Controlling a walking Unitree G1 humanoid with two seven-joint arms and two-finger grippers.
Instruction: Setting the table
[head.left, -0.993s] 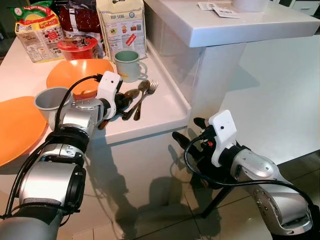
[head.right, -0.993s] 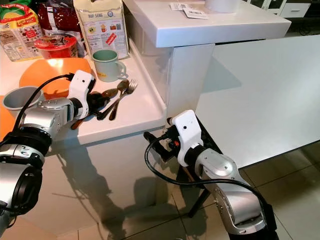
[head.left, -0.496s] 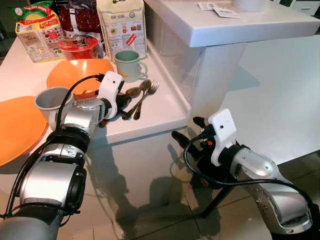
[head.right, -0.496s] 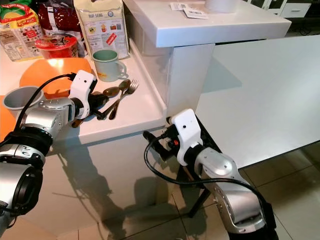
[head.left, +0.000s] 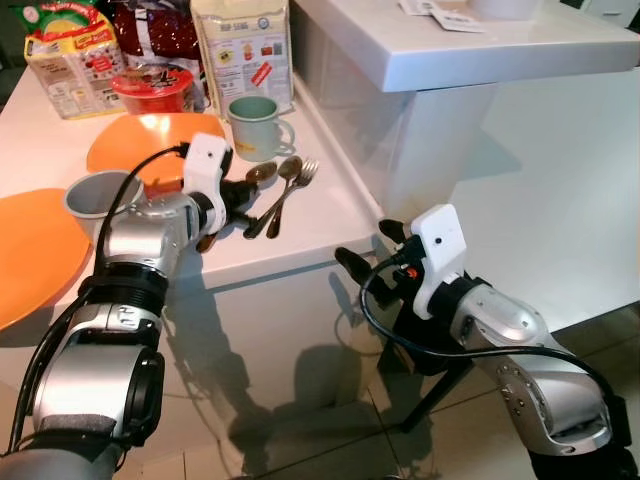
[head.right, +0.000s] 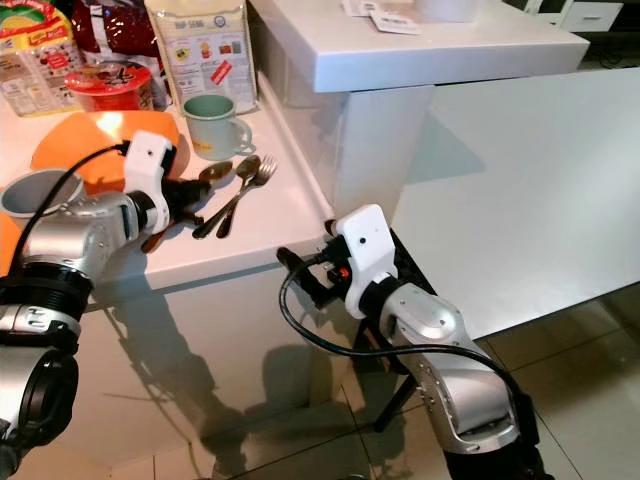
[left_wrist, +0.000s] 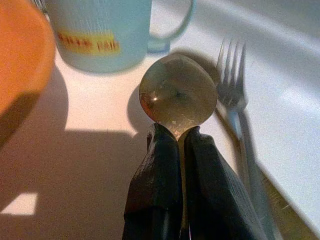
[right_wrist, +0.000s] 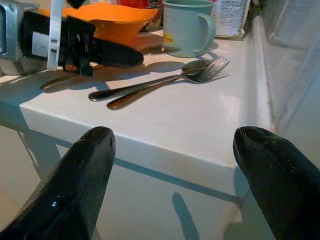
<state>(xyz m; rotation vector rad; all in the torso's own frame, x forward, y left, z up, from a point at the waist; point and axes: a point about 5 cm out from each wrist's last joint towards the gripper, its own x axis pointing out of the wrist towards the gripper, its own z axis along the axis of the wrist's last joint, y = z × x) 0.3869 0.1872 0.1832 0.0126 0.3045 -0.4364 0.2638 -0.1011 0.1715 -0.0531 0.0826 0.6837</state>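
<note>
At the upper middle of the head views, a white bag (head.left: 243, 52) bears a heading that looks like "HUP SENG". The yellow lettering on the mug (left_wrist: 100, 30) is too blurred to read, as are the other packets' labels.

On the surface (head.left: 310, 225): mug (head.left: 254, 128) far, fork (head.left: 287, 196) and spoon (head.left: 257, 176) nearer, plates (head.left: 140, 140) left, packets (head.left: 243, 50) farthest.

Head stereo pair looks forward and down on counter corner (head.left: 330, 235), both arms in frame; right eye offset slightly sideways.
Left wrist camera: very close, aimed along fingers at spoon (left_wrist: 176, 96), mug (left_wrist: 100, 32).
Right wrist camera: low, just above counter level, facing across same fork (right_wrist: 200, 75), mug.
</note>
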